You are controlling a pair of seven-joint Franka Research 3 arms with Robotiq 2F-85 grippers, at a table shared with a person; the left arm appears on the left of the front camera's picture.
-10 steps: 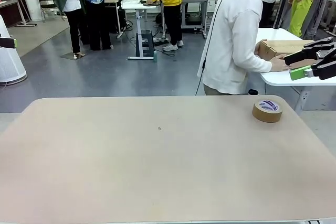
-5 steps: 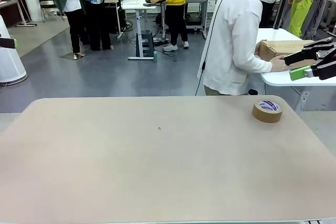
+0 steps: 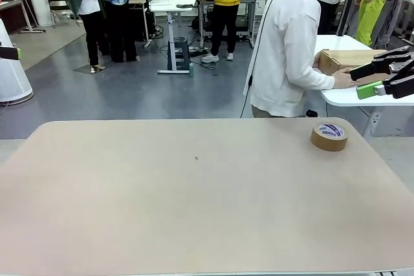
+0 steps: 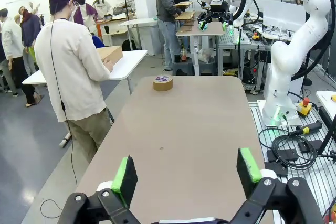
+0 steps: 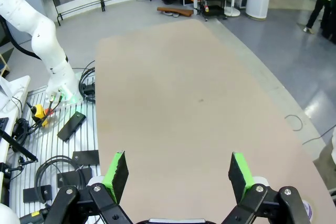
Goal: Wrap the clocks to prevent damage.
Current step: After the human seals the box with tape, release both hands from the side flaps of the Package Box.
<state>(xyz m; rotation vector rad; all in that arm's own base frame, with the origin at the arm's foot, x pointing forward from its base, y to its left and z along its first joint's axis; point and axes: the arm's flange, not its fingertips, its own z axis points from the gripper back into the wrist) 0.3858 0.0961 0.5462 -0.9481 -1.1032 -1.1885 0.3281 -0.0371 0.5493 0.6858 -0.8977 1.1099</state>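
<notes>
From the front, the beige worktop carries a roll of brown tape near its far right corner. Behind that corner a person in a white top stands turned toward a white side table, one hand resting against a cardboard box that sits on it. The right end effector hangs at the right edge of the picture, well above the worktop, its green-padded fingers spread apart and grasping nothing. No clock can be made out on the worktop.

In the left wrist view, the left end effector stands released, both green pads wide apart with only the bare worktop between them. The tape roll lies far down the worktop, and the person stands beside the box.

In the right wrist view, the right end effector is likewise released and holds nothing above the bare worktop. The other arm's white base rises at the left.
</notes>
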